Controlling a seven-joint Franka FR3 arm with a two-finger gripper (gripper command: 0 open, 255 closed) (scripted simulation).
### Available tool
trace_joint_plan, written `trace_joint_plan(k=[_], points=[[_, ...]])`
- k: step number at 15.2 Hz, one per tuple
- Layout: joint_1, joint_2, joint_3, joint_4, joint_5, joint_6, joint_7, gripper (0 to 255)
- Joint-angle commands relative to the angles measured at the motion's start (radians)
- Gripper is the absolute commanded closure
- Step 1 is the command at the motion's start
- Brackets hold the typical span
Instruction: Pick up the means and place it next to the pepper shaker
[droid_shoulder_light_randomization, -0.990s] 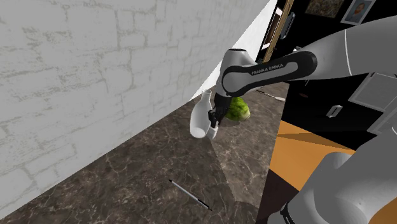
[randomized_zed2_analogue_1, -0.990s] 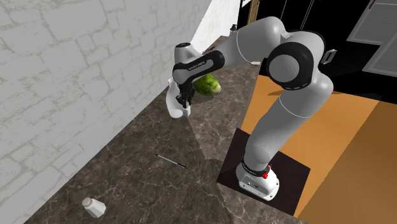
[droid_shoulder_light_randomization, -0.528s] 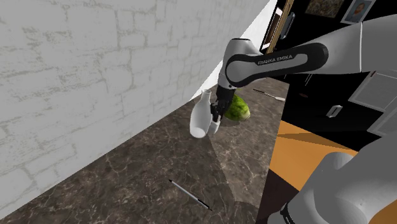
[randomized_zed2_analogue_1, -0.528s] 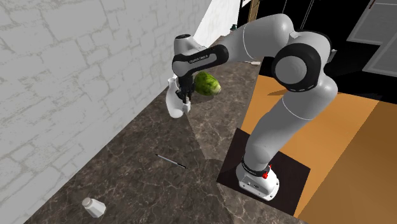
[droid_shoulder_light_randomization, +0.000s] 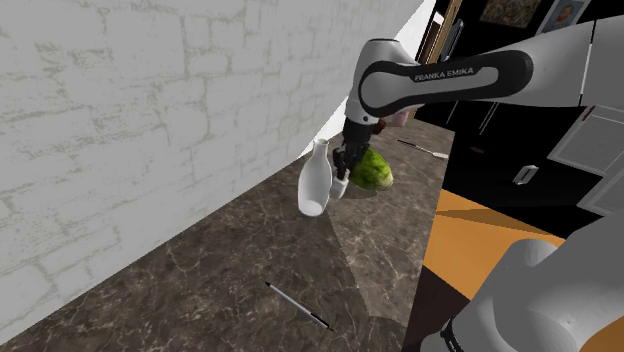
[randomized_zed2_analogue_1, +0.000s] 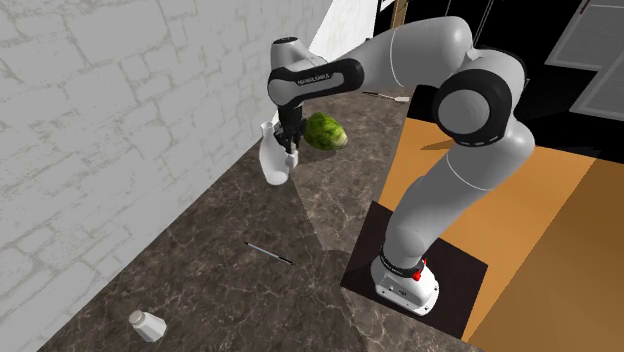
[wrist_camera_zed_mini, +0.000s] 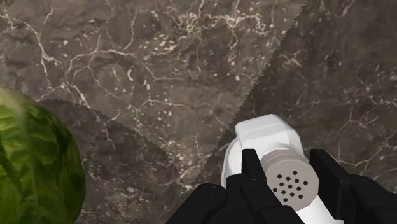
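The end effector (wrist_camera_zed_mini: 287, 170) is clamped on the shaker (wrist_camera_zed_mini: 262, 136), one black finger on each side of its grey perforated cap (the holes face the wrist camera). In the shoulder view the end effector (droid_shoulder_light_randomization: 341, 182) holds the shaker (droid_shoulder_light_randomization: 314, 188) tilted over the dark marbled desk (droid_shoulder_light_randomization: 200, 290), close to the white brick wall (droid_shoulder_light_randomization: 140, 100). A green lettuce (droid_shoulder_light_randomization: 371, 171) lies just beside it, on the side away from the wall. Further along the desk lies a thin dark rod (randomized_zed2_analogue_1: 270, 253). The pepper shaker (randomized_zed2_analogue_1: 147, 324) stands upright well apart from the shaker, near the second exterior view's lower left.
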Motion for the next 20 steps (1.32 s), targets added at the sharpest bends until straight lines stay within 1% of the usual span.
trace_joint_plan(k=[1,13,14,20], points=[[-0.001,-0.011,0.0,0.02,-0.001,-0.031,-0.001,255],[0.001,-0.028,0.004,0.166,-0.001,-0.193,0.002,255],[0.001,-0.028,0.004,0.167,-0.001,-0.195,0.002,255],[0.058,-0.066,0.102,0.128,0.031,-0.194,0.146,255]])
